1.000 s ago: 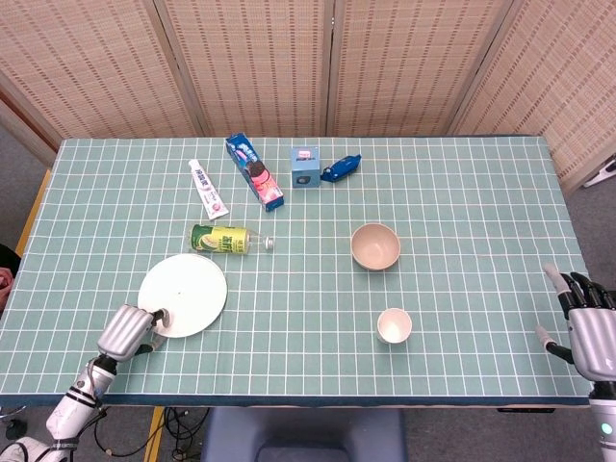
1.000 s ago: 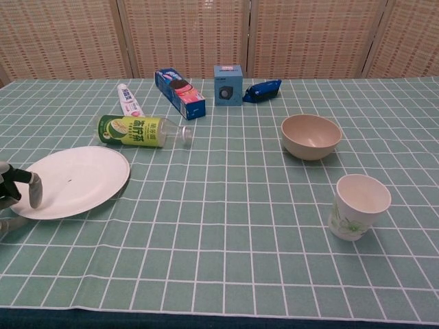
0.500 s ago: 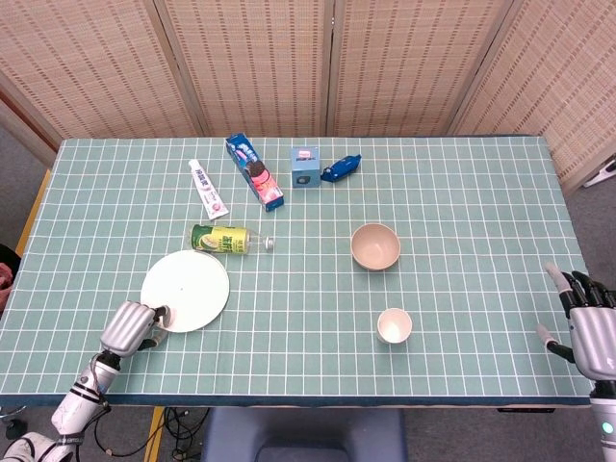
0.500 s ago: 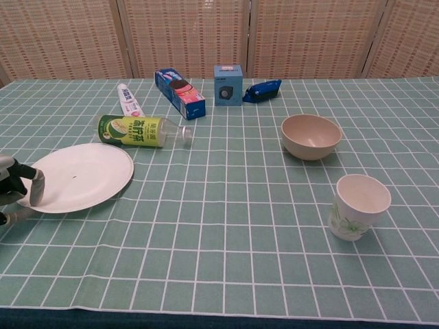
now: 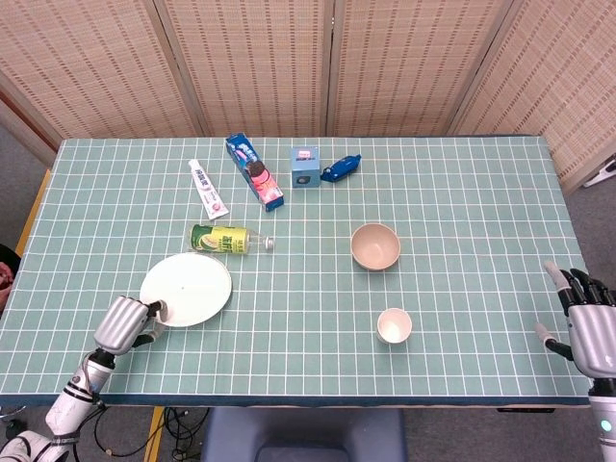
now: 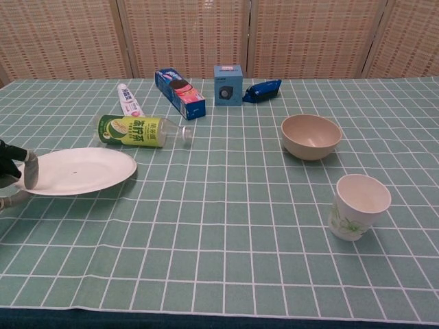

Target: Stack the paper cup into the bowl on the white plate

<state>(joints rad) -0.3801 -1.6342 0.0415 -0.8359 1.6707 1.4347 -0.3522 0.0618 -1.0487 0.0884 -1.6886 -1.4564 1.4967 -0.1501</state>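
Chest view: left hand grips the white plate, tilted; paper cup upright.

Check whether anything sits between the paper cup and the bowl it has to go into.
Nothing visible does. The paper cup stands upright just in front of the bowl, with only bare tablecloth between them. The bowl itself is not on the white plate, which the left hand grips at its edge far to the left.

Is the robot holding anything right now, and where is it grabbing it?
Yes. The left hand pinches the round white plate by its near-left rim. The right hand holds nothing.
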